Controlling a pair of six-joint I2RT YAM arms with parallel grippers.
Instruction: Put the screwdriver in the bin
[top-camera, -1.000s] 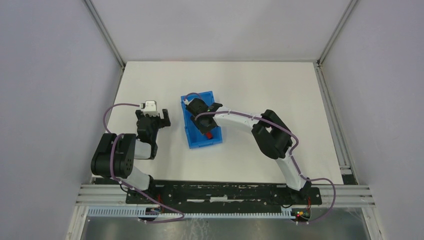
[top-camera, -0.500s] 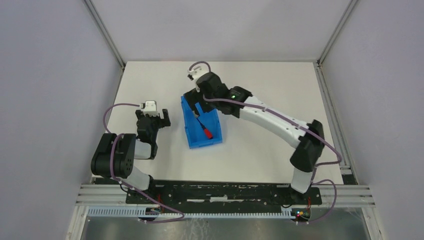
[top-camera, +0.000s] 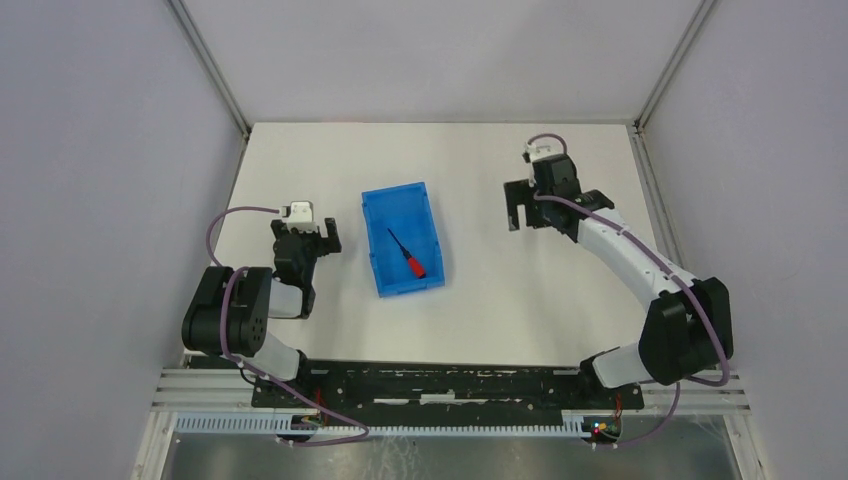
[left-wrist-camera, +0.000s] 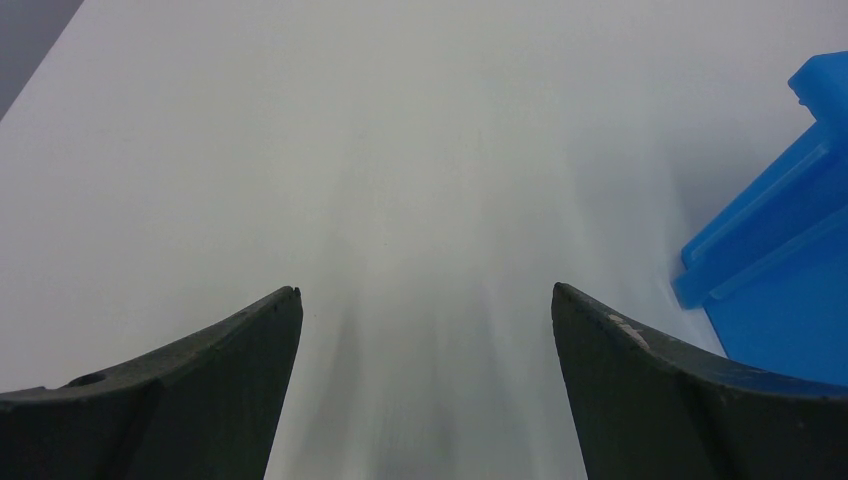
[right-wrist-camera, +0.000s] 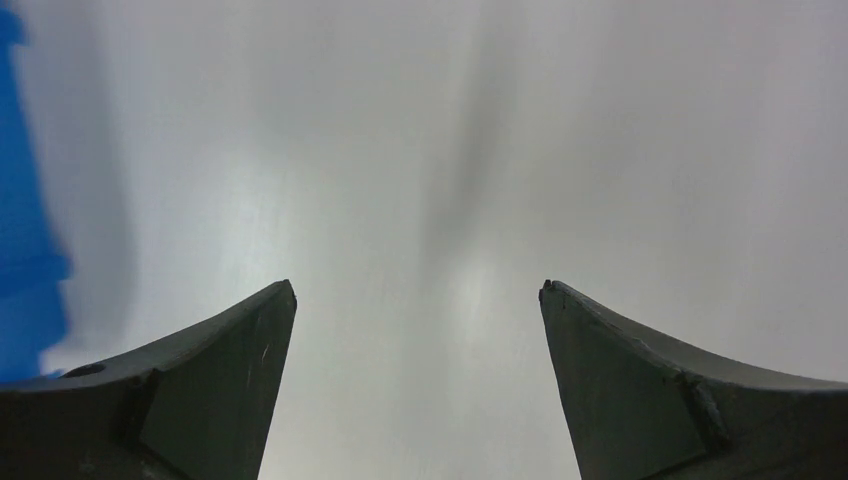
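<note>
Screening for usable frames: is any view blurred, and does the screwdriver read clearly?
Top external: sharp, evenly lit, the screwdriver plain in the bin. Left wrist: streaky shading on the table, bin corner crisp. Right wrist: motion blur smears the table and the bin's blue edge.

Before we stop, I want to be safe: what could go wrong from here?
The left fingers stand open close beside the bin; a careless move of that arm might push it. The screwdriver lies with its handle near a low wall, so a hard bump could perhaps throw it out.
</note>
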